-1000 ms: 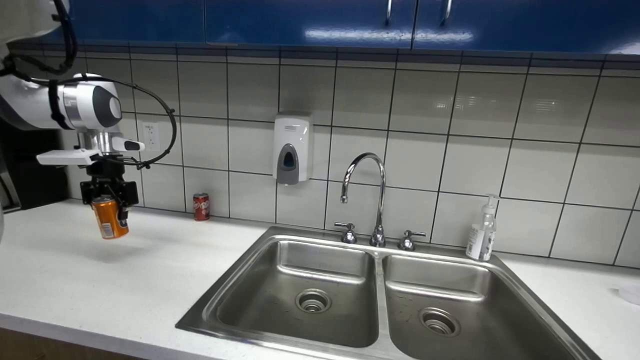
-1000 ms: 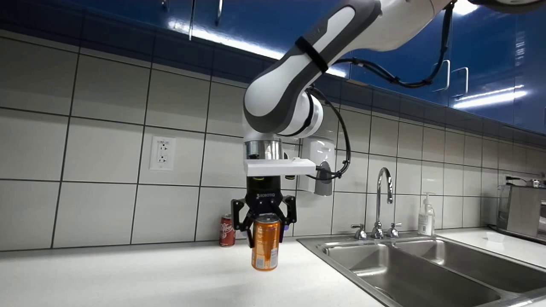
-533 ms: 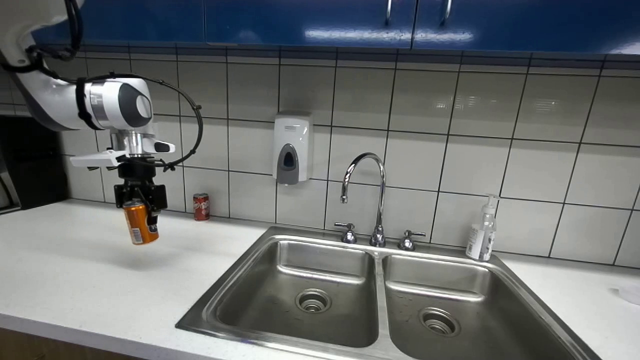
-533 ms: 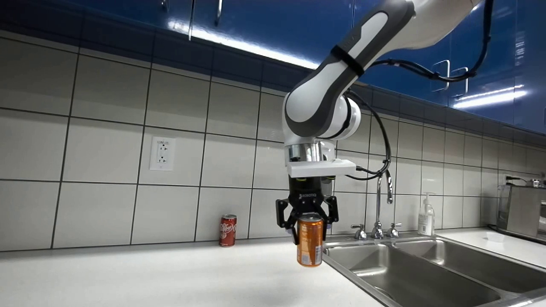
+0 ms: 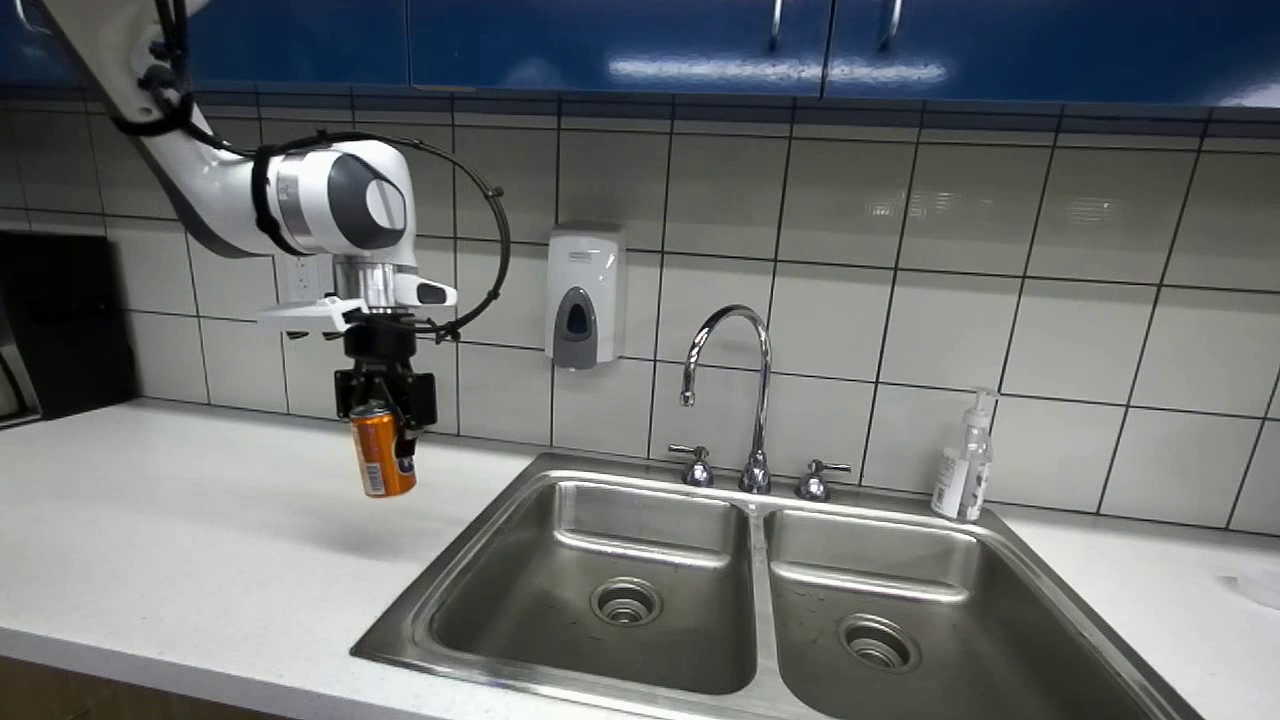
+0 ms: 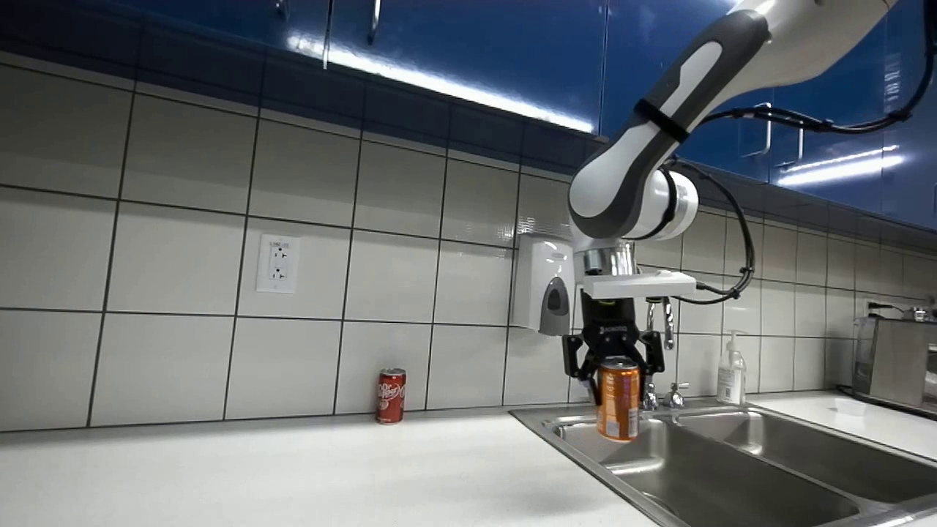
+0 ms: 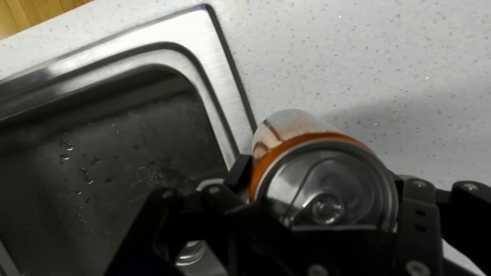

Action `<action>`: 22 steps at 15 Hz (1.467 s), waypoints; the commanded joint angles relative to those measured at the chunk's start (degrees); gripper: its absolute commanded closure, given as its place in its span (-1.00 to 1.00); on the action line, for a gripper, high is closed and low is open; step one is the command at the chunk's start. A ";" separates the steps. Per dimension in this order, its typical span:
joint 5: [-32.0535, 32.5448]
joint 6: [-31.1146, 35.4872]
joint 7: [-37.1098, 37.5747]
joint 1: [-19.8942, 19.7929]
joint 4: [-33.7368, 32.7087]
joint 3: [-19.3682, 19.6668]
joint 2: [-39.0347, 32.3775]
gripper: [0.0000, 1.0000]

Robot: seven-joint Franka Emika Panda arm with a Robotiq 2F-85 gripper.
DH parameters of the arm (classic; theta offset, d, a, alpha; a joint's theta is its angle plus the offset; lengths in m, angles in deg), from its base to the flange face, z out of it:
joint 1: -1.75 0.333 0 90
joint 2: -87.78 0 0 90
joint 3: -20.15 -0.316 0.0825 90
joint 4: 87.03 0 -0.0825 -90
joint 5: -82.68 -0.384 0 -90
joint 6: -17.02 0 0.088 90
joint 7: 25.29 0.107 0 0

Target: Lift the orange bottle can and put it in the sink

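Observation:
The orange can (image 5: 380,455) is in my gripper, lifted above the counter just beside the sink's near corner of the rim. It also shows in an exterior view (image 6: 618,406), slightly tilted, in front of the sink. My gripper (image 6: 621,394) is shut on the can's sides, near its upper half. In the wrist view the can's silvery lid (image 7: 330,184) sits between the black fingers. The stainless double sink (image 5: 765,620) has two drains. Its rim (image 7: 220,65) lies right beside the can in the wrist view. The can's base is hidden there.
A dark red can (image 6: 391,395) stands by the wall. A chrome faucet (image 5: 762,400) arches at the sink's back. A clear pump bottle (image 5: 965,465) stands at the back corner. A wall soap dispenser (image 5: 585,300) and blue cabinets (image 5: 620,40) are above.
The arm and the held orange can have moved right in both exterior views, closer to the sink. The grip looks the same. The gripper now hides the red can in an exterior view.

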 commanded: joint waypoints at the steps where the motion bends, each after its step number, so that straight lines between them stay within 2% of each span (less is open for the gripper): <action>1: 0.45 0.03 -5.21 -4.30 2.80 2.00 3.70 0.13; 7: 0.69 -1.32 -11.68 -9.56 -2.29 6.09 0.73 0.13; 13: 1.86 -2.01 -22.55 -14.07 -9.57 10.48 -4.46 0.13; 17: 1.62 -1.91 -28.11 -15.45 -12.99 11.43 -8.55 0.13; 22: 1.78 -1.47 -31.62 -16.17 -16.09 11.47 -14.25 0.13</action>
